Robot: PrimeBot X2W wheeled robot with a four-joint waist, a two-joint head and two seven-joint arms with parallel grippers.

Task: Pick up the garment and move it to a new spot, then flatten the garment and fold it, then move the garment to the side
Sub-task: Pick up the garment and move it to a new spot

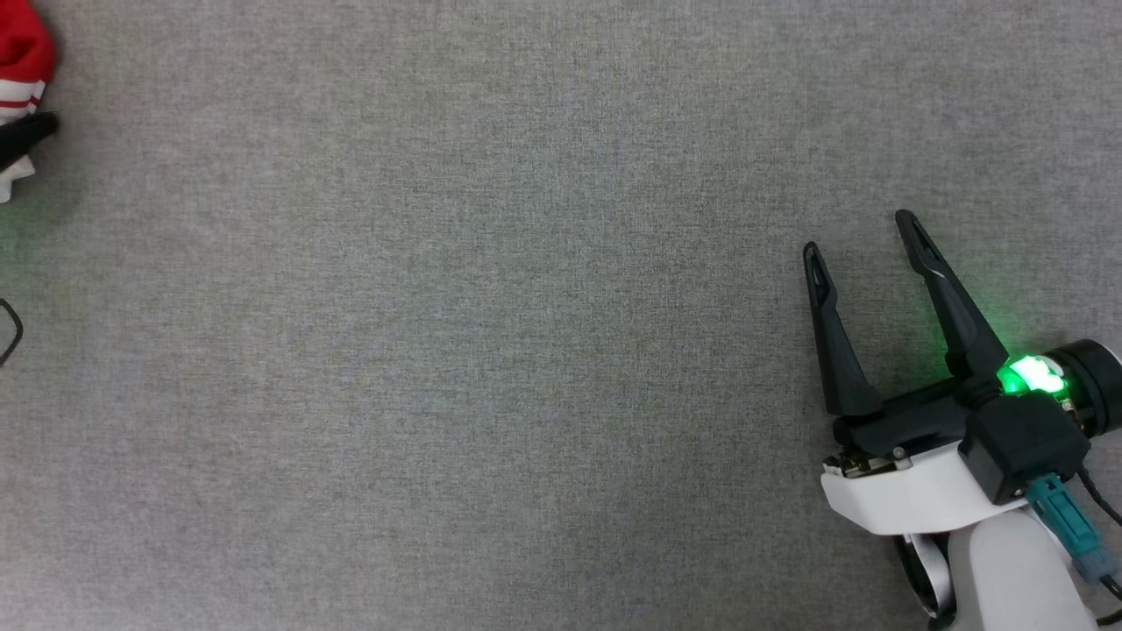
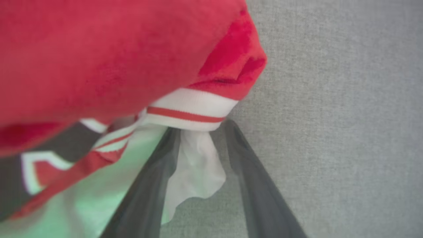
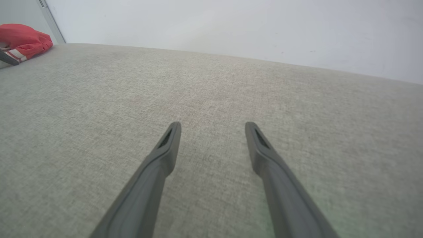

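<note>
garment [image 1: 22, 53]: bunched in a red heap up in the top-left corner of the head view, lying on the table [image 1: 526, 350], well apart from the right end effector.
garment, left wrist view [image 2: 115, 49]: looms large and blurred, red body on top, striped trim [image 2: 188, 114] of white, red, white just past the fingertips, black letter [image 2: 66, 142] with a white outline at lower left.
left end effector [image 2: 201, 129]: astride a white fold [image 2: 195, 172] of the garment, tips right up against the striped trim. Stands a little apart with cloth in the gap, but too blurred to tell whether pinching that cloth or loose around it.
left fingertip [image 1: 35, 131]: dark, pokes in at the left edge of the head view, just under the red-and-white stripes, with a scrap of white cloth directly below.
right end effector [image 1: 857, 235]: spread wide at lower right, bare table showing in the gap, pointing up and slightly left.
right wrist view: both fingers [image 3: 162, 158] splayed over grey weave, with the garment far off at upper left by the table's far edge.
green light [image 1: 1030, 375]: glows on the right wrist.
wall [image 3: 231, 26]: pale and plain behind the table.
cable [image 1: 9, 329]: thin dark loop at the head view's left edge.
</note>
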